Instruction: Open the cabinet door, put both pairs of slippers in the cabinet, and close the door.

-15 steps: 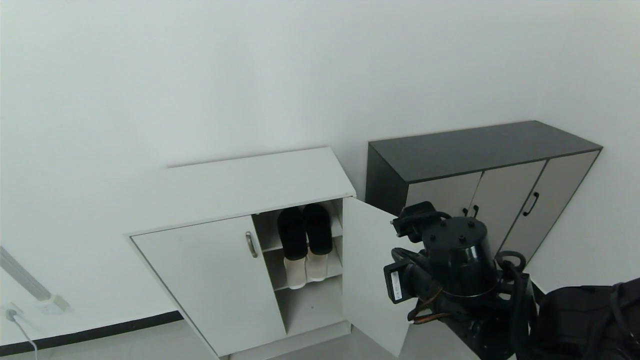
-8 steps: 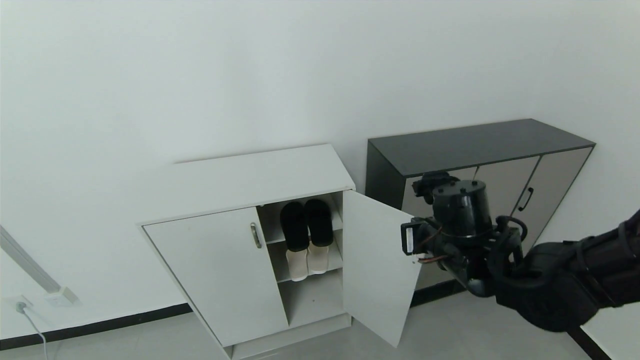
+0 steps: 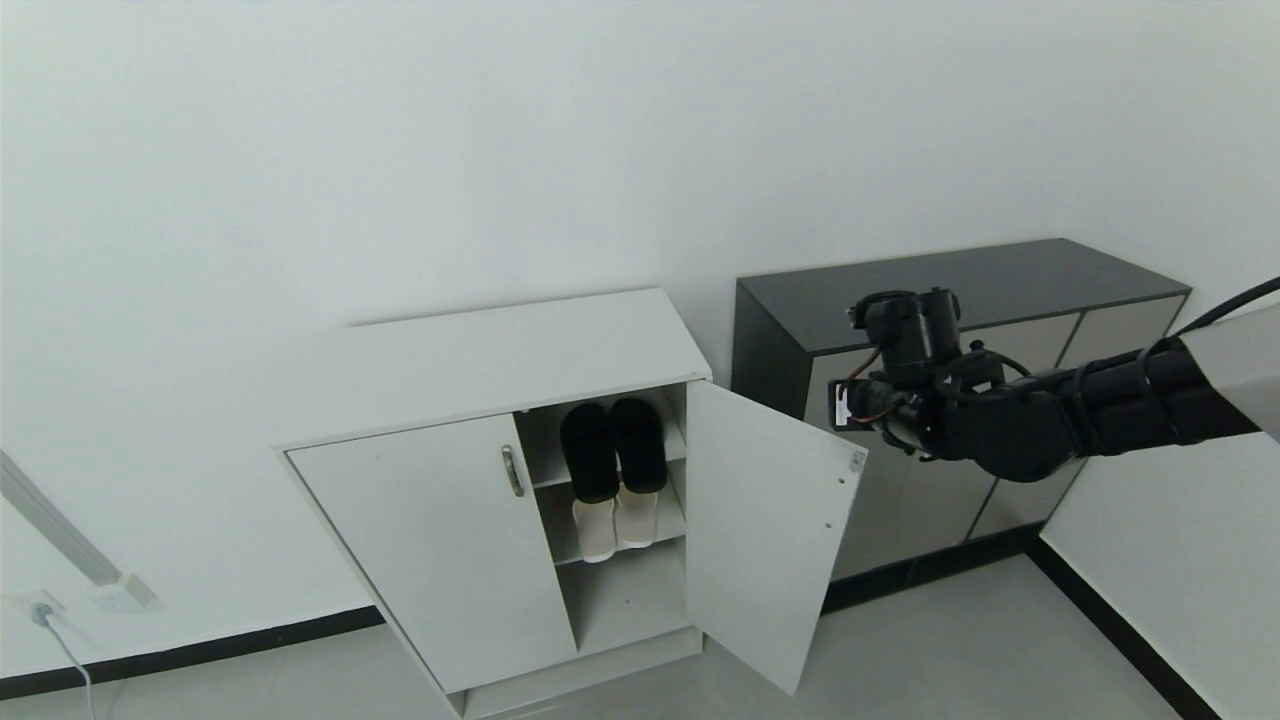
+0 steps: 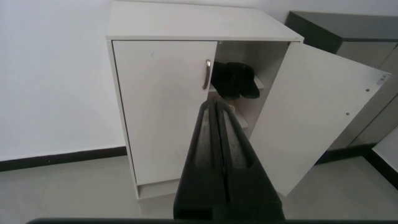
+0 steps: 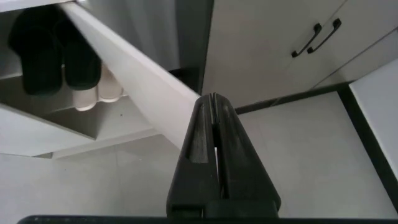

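Two tools show, each with its fingers pressed flat together and nothing between them; the right tool [image 5: 213,98] hangs close by the free edge of the open door [image 5: 130,62], though contact with that edge cannot be told; the left tool [image 4: 216,104] is held well back from the cabinet [image 4: 186,25], pointing toward the closed door [image 4: 161,106] and its metal handle [image 4: 207,74]; in the head view the right arm [image 3: 1050,420] lies across from the right, in front of the dark cabinet [image 3: 960,290], with its wrist just past the upper corner of the open door; that door is hinged on the cabinet's right side and stands swung out toward the robot; inside, the black slippers [image 3: 612,450] sit side by side on the upper shelf [image 3: 676,455]; the white slippers [image 3: 612,520] sit side by side on the shelf below [image 3: 672,530], directly under the black pair; the dark cabinet stands just beside the white one against the wall, its grey doors shut; low on the wall at far left is a socket [image 3: 30,608] with a cable hanging from it
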You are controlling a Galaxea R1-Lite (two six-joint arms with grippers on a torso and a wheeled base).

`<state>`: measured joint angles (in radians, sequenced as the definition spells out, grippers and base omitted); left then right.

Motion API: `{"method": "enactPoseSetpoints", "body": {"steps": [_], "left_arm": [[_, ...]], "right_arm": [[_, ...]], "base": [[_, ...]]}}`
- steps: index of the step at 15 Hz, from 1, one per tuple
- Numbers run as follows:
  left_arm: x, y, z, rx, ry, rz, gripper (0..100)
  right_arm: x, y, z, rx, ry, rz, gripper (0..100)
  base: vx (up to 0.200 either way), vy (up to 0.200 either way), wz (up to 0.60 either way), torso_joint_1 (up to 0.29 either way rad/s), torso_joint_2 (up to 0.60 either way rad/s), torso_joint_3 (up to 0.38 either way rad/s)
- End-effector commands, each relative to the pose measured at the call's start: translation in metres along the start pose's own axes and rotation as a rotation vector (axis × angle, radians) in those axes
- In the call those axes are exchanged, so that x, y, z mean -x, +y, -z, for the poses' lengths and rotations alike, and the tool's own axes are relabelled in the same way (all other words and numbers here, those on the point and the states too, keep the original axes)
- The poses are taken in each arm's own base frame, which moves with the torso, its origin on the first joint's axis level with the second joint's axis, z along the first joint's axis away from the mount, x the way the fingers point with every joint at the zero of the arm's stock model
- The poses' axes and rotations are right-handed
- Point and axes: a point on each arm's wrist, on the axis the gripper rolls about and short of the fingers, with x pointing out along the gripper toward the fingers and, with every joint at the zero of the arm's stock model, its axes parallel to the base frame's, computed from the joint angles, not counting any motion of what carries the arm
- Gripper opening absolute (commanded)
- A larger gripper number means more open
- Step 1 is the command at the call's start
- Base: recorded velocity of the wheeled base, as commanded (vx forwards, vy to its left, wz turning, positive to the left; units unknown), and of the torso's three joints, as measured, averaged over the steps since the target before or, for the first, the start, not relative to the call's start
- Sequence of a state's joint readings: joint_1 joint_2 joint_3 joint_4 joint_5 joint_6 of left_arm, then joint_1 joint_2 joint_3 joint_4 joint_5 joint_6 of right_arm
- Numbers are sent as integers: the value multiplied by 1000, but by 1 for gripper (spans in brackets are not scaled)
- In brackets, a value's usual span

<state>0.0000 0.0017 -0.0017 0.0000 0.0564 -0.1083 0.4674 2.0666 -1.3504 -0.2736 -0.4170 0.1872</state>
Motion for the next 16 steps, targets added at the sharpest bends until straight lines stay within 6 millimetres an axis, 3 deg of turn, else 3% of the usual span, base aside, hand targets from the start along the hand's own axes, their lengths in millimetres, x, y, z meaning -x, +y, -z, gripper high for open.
{"method": "enactPoseSetpoints", "body": {"steps": [1,16], "left_arm": [[0,0,0,1,0,0,0],[0,0,0,2,-2,-2,0]], "right_arm": [[-22,-5,10,1,34,10,0],[-79,-13,41,-64,48,29,0]], "base": [[0,0,0,0,0,0],[0,0,0,0,0,0]]}}
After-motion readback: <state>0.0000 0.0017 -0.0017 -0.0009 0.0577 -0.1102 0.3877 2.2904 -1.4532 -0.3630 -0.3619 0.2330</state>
